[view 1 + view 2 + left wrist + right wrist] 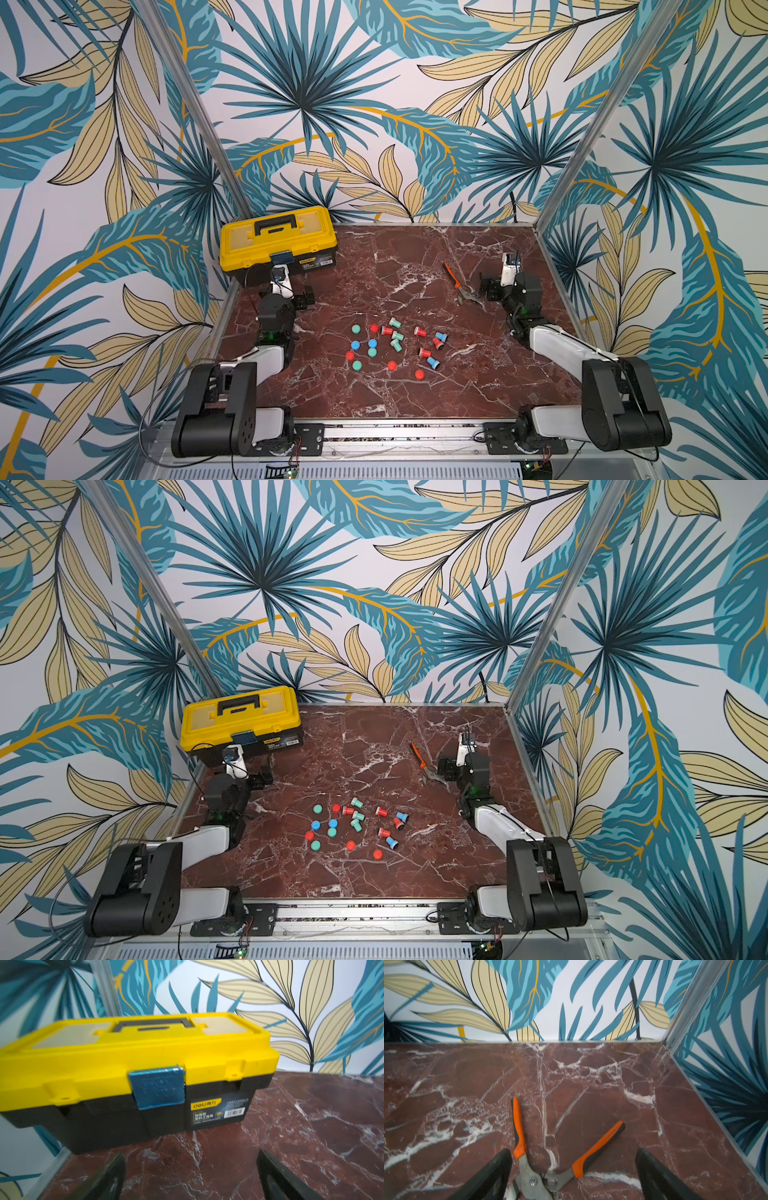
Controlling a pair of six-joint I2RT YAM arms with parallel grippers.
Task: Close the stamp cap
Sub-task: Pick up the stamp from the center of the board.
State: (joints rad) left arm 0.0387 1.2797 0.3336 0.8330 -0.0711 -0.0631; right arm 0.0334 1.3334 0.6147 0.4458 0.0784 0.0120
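Several small stamps lie open on their sides mid-table in both top views, among them a green stamp (pixel 395 345), a red stamp (pixel 420 331) and a blue stamp (pixel 392 842). Loose round caps sit to their left and front, such as a green cap (pixel 355 329), a blue cap (pixel 355 344) and a red cap (pixel 377 854). My left gripper (pixel 306 297) (pixel 191 1154) stands open over bare marble in front of the toolbox, far from the stamps. My right gripper (pixel 485 286) (pixel 573 1151) is open, its fingers (pixel 500 1165) well above the table near the pliers.
A yellow and black toolbox (pixel 277 239) (pixel 133 1059) stands shut at the back left. Orange-handled pliers (pixel 457 284) (pixel 529 1176) lie spread at the back right. Aluminium posts (pixel 557 208) and papered walls enclose the red marble table (pixel 395 399).
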